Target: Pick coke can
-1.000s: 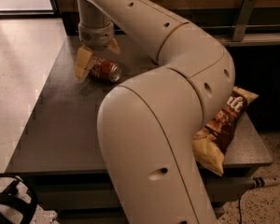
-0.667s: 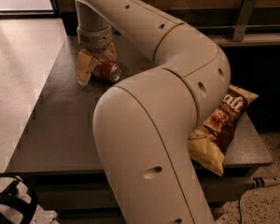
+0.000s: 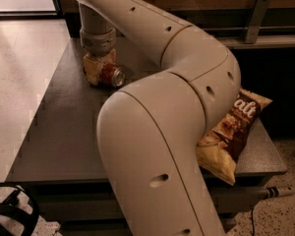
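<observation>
The coke can (image 3: 111,75) is red with a silver end and lies on its side at the far left of the dark table (image 3: 64,132). Its silver end faces right. My gripper (image 3: 99,65) hangs straight down from the wrist and sits low over the can's left part, hiding that end. The can rests on the table top. My arm's big pale links (image 3: 187,82) fill the middle of the view and hide much of the table's centre.
A brown and yellow chip bag (image 3: 233,132) lies at the table's right edge, partly under my arm. A wall shelf with a metal bracket (image 3: 255,18) runs behind the table. Pale floor (image 3: 19,73) lies to the left. A black object (image 3: 10,210) sits at bottom left.
My gripper has come down and moved a little left, closer onto the can. The can has stayed where it lay.
</observation>
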